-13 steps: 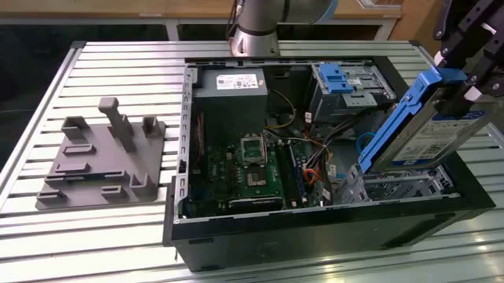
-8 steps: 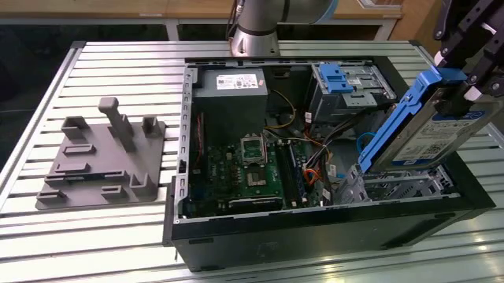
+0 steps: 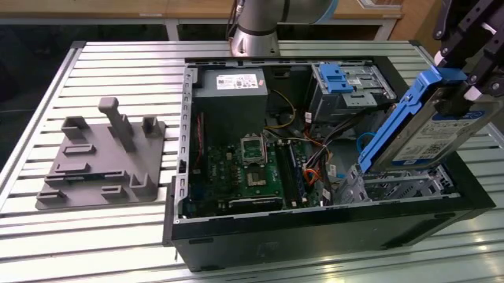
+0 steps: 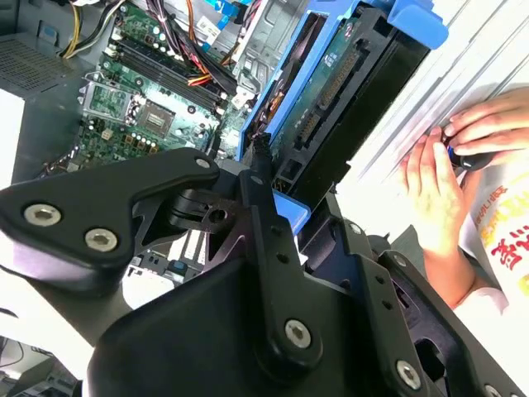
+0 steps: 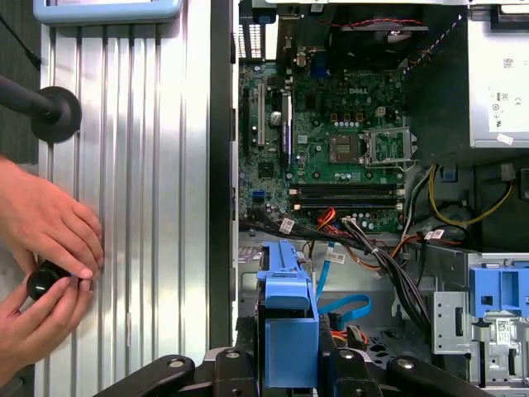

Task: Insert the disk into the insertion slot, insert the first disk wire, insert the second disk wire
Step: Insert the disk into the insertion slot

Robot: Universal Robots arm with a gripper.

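The disk [image 3: 429, 132], a silver drive with a white label in a blue carrier, hangs tilted with its lower end just over the insertion slot [image 3: 402, 187]. That slot is a perforated silver cage in the case's near corner on the exterior view's right. My gripper [image 3: 461, 97] is shut on the disk's upper end. In both wrist views the carrier's blue end [image 5: 289, 331] [image 4: 331, 91] sits clamped in my gripper [image 5: 289, 361] [image 4: 281, 217]. Loose orange and blue wires [image 3: 315, 172] lie beside the cage.
The open computer case [image 3: 315, 230] holds a green motherboard [image 3: 252, 171], a power supply [image 3: 232, 82] and a taller grey bay with a blue latch [image 3: 346, 82]. A grey fixture [image 3: 102, 159] lies on the slatted table. A person's hands [image 5: 41, 248] [image 4: 438, 182] rest beside the case.
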